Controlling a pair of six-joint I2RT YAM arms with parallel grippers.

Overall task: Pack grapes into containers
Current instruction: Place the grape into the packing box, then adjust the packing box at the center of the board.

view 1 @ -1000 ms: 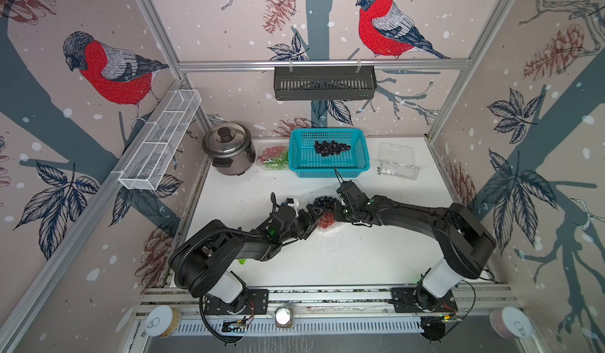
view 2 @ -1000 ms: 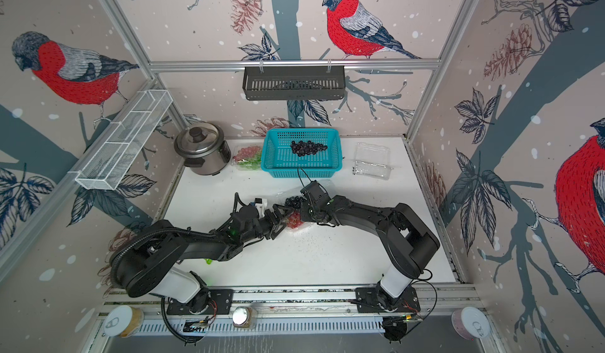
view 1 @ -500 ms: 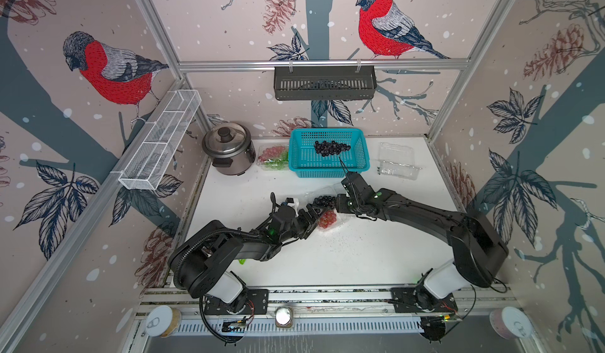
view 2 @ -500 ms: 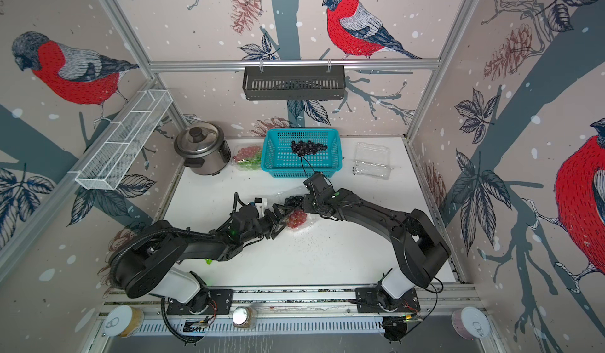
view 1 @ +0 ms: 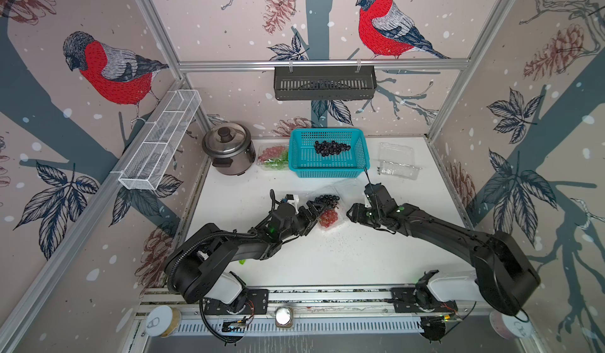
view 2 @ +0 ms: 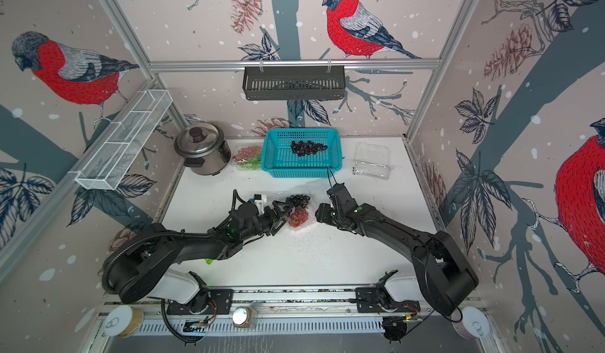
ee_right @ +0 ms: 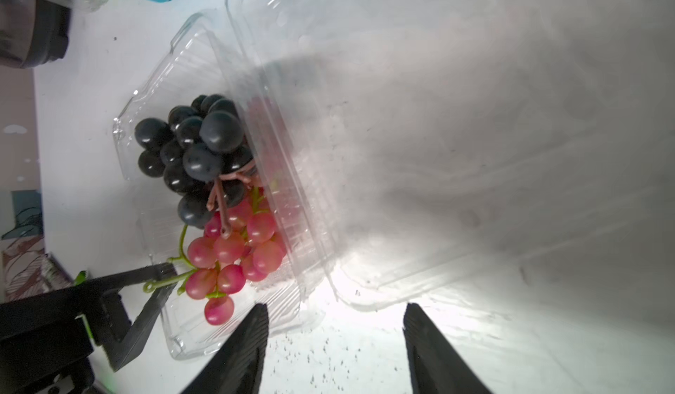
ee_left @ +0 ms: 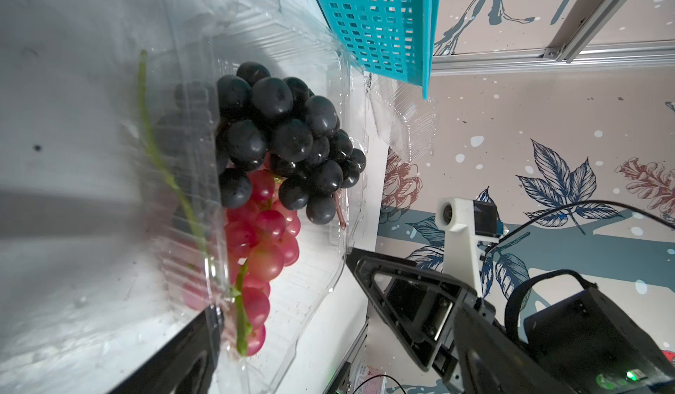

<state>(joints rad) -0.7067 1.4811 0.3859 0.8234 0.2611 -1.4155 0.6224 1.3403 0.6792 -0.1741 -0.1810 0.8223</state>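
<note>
My left gripper (view 1: 319, 214): wide open, empty, at the clamshell (ee_right: 190, 337) rim.
My right gripper (ee_right: 335, 306): jaws apart, empty, beside clamshell.
grapes (ee_left: 277, 133): soft; I'd take stems.
clamshell: light, flimsy; pinch rim.

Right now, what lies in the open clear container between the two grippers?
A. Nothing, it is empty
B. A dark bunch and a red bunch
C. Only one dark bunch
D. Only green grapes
B: in the left wrist view the open container holds a dark bunch resting partly on a red bunch, and no green grapes are seen in it.
</note>
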